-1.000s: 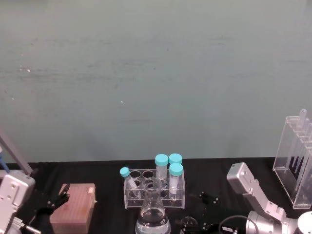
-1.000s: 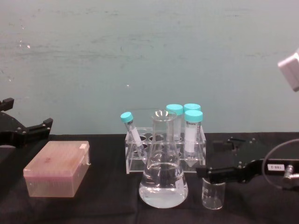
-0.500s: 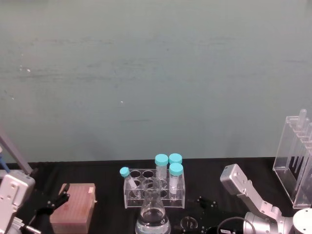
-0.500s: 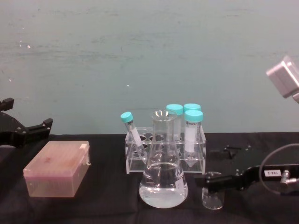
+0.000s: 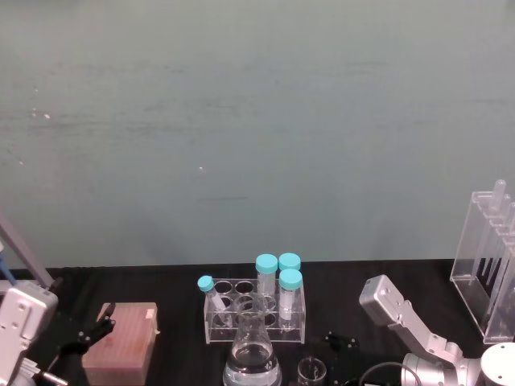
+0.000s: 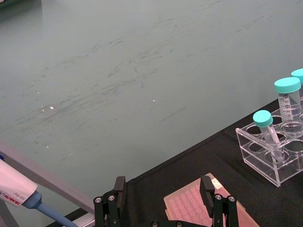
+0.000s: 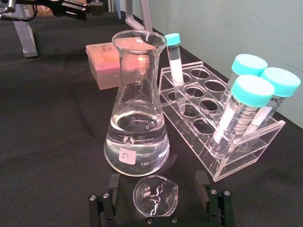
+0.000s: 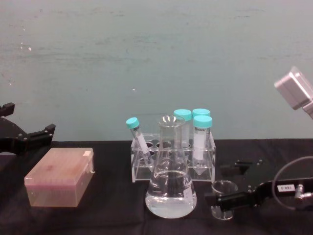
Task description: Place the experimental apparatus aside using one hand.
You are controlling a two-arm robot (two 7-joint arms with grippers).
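Right gripper (image 7: 156, 205) sits low, jaws spread; left gripper (image 6: 163, 201) parked, jaws apart.

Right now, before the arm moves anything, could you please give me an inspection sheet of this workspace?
Surface: black table, no spills seen.
Job's things: flask holding clear liquid; small beaker upright beside it; tall clear stand far right.
Clutter: rack with four blue-capped tubes behind the flask; pink box on the left.
Grippers: right gripper open, fingers either side of the beaker; left gripper open, parked left.
Cables: grey cable looping behind the right gripper.
Surroundings: green wall; pipette near the left gripper.
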